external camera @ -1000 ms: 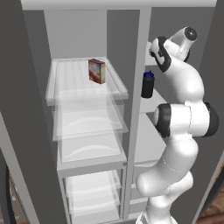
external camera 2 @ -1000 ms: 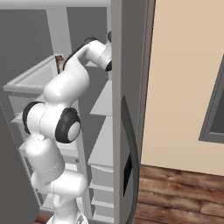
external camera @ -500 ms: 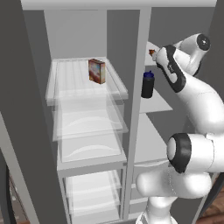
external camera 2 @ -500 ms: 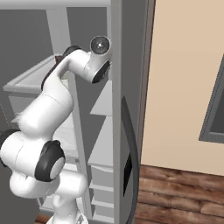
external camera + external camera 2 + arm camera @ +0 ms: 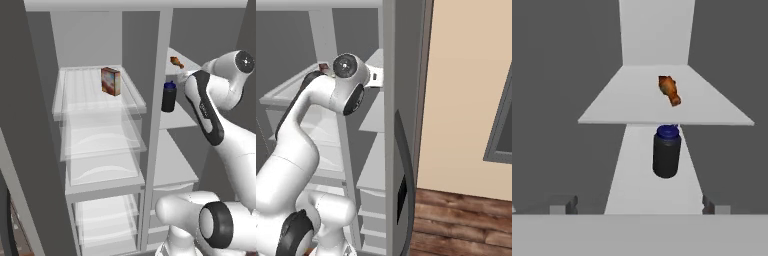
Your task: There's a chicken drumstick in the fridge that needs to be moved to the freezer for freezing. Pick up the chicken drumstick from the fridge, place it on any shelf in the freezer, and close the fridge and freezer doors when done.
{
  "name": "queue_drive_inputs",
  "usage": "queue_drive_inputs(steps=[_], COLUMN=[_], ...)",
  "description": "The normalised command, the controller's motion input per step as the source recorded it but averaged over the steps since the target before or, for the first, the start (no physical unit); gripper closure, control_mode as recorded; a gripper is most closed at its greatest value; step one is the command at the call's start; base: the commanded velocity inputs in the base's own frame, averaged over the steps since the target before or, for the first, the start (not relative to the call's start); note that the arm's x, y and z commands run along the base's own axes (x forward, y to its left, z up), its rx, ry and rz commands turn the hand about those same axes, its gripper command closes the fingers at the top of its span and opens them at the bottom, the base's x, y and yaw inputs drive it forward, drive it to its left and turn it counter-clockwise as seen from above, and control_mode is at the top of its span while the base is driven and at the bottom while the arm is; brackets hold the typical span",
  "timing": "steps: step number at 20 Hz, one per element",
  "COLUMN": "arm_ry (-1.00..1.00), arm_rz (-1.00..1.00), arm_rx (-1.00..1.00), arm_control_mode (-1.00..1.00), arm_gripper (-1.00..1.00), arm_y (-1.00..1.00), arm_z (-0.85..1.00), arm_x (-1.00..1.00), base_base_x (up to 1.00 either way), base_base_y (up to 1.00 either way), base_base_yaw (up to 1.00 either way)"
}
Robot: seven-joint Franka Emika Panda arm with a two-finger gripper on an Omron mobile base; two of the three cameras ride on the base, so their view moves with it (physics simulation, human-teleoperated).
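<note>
No legible labels. Lumpy orange-brown chicken drumstick (image 5: 669,90) on flat pale-grey shelf (image 5: 622,107); matte black blue-capped jar (image 5: 666,151) below; gripper (image 5: 639,205) spread, empty.

The white arm rises from the lower right of the left base view, folds back at a dark elbow joint and reaches up toward the upper right of the frame. In the hand view the hand (image 5: 640,205) stands wide open and empty, its two small grey fingertips (image 5: 562,205) apart near the bottom corners.

matt grey shelf (image 5: 712,107), clear plastic fridge (image 5: 95,125) shelves
</note>
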Motion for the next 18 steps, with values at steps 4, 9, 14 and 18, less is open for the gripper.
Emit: queue_drive_inputs(steps=[4, 9, 14, 18], arm_ry=[0.25, 0.05, 0.00, 0.00], arm_rz=[0.00, 0.00, 0.00, 0.00], arm_rx=[0.00, 0.00, 0.00, 0.00], arm_control_mode=[-1.00, -1.00, -1.00, -1.00], arm_gripper=[-1.00, -1.00, -1.00, -1.00], arm_y=[0.31, 0.57, 0.30, 0.11], arm_z=[0.21, -0.14, -0.42, -0.40], arm_x=[-0.75, -0.64, -0.28, -0.18], base_base_x=[0.00, 0.00, 0.00, 0.00], base_base_y=[0.00, 0.00, 0.00, 0.00], base_base_yaw=[0.00, 0.00, 0.00, 0.00])
